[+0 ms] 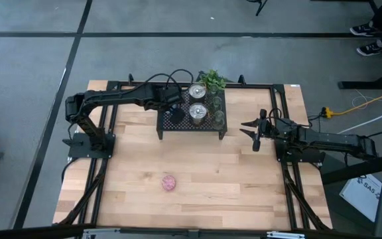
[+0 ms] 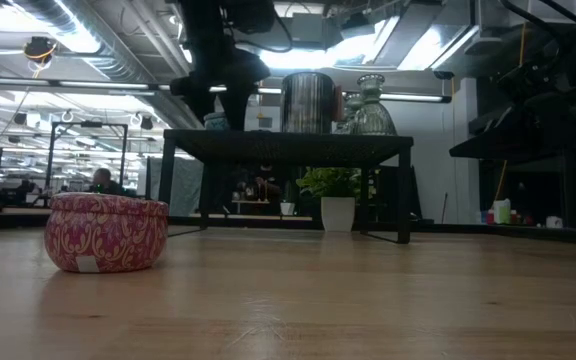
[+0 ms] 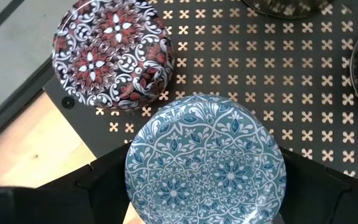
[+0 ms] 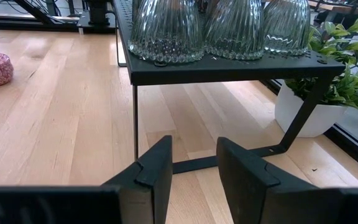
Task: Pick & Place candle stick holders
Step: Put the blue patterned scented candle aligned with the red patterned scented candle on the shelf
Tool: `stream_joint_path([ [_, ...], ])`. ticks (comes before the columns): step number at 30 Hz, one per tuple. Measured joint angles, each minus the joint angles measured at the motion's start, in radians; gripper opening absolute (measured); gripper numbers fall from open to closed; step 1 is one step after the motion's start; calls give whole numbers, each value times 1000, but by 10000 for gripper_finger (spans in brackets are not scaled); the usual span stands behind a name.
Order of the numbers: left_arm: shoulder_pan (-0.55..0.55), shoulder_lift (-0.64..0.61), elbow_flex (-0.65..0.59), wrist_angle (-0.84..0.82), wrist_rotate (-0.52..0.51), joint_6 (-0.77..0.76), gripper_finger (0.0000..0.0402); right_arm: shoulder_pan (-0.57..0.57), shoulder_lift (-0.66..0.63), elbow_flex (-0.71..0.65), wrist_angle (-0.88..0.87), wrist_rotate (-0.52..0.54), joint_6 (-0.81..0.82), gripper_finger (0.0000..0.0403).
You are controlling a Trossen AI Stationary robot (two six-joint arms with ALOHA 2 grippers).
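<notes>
A black mesh rack (image 1: 183, 127) at the table's far middle carries two silver candle stick holders (image 1: 197, 111), green glass cups (image 4: 229, 28) and a dark red-purple patterned holder (image 3: 112, 53). My left gripper (image 1: 176, 114) reaches over the rack's left end and is shut on a blue patterned holder (image 3: 207, 162). A pink holder (image 1: 169, 182) stands alone on the wooden table, nearer the front. My right gripper (image 4: 191, 174) waits open at the table's right side, level with the rack, with nothing between its fingers. My left gripper has the blue holder between its two fingers (image 3: 107, 180), which lie against opposite sides of its round wall (image 3: 132, 168). The fingers come steeply from above, slanting in from the table's left. The holder sits upright, lid up, its bottom on the middle of the rack's left end.
A small potted plant (image 1: 212, 79) stands behind the rack's far right corner. The table's frame rails run along both sides. Bare wood lies between the rack and the pink holder (image 2: 106, 232).
</notes>
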Motion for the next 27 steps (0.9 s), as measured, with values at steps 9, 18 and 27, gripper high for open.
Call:
stream_joint_path([
  [9, -4, 0, 0, 0, 0, 65, 321, 0, 0, 0, 0, 0, 0, 128],
  [18, -4, 0, 0, 0, -8, 59, 341, 0, 0, 0, 0, 0, 0, 128],
  [27, -5, -1, 0, 3, -8, 57, 343, 0, 0, 0, 0, 0, 0, 128],
])
